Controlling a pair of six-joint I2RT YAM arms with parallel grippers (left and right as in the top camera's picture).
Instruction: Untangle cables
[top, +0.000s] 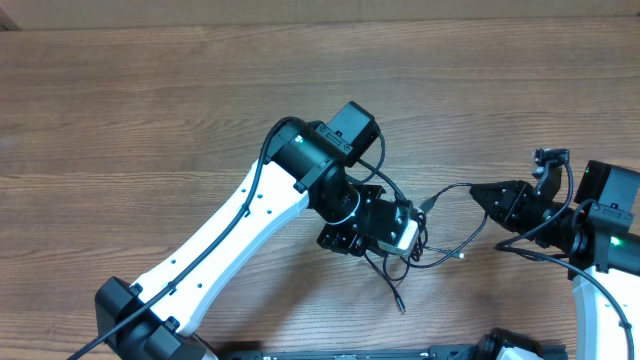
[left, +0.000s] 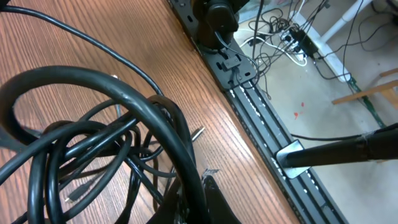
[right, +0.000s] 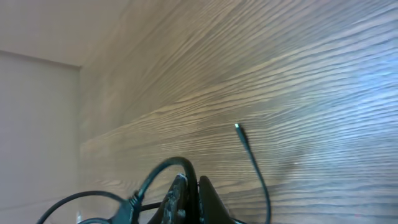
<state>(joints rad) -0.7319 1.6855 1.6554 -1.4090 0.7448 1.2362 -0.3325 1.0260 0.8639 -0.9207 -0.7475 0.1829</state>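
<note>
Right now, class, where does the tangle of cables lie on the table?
In the overhead view, the cables sit right of centre, bunched at the left gripper, with one strand running to the right gripper.

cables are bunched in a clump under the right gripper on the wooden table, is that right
Not quite. The overhead view shows the cables bunched under the left gripper, not the right. The right gripper sits off to the side, shut at the end of one strand stretched from the clump, above the wooden table.
</note>
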